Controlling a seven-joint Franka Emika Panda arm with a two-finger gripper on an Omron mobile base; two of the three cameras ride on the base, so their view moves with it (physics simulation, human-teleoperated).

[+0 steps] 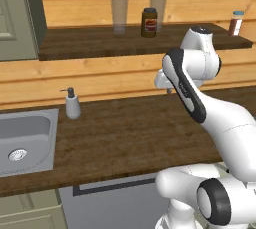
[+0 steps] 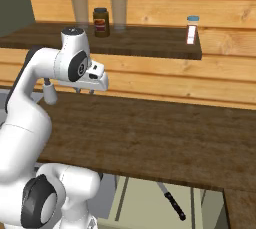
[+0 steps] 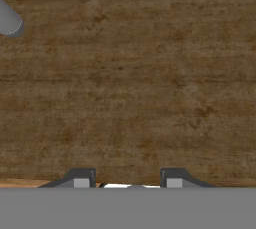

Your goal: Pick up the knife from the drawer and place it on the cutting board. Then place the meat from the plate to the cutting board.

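The knife [image 2: 171,201], with a silver blade and a black handle, lies in the open drawer [image 2: 145,200] below the counter's front edge, at the lower right of the right base view. My gripper [image 2: 85,91] hangs over the dark wooden countertop [image 2: 150,133], well to the left of the drawer and higher, pointing down. In the hand view my gripper [image 3: 128,180] is open, its tips apart with bare counter between them. The cutting board, the meat and the plate are out of view.
A soap dispenser [image 1: 73,104] stands by the sink [image 1: 25,143] at the left. On the shelf [image 1: 100,43] against the wooden wall stand two glasses, a brown jar [image 1: 149,22] and a shaker [image 1: 236,23].
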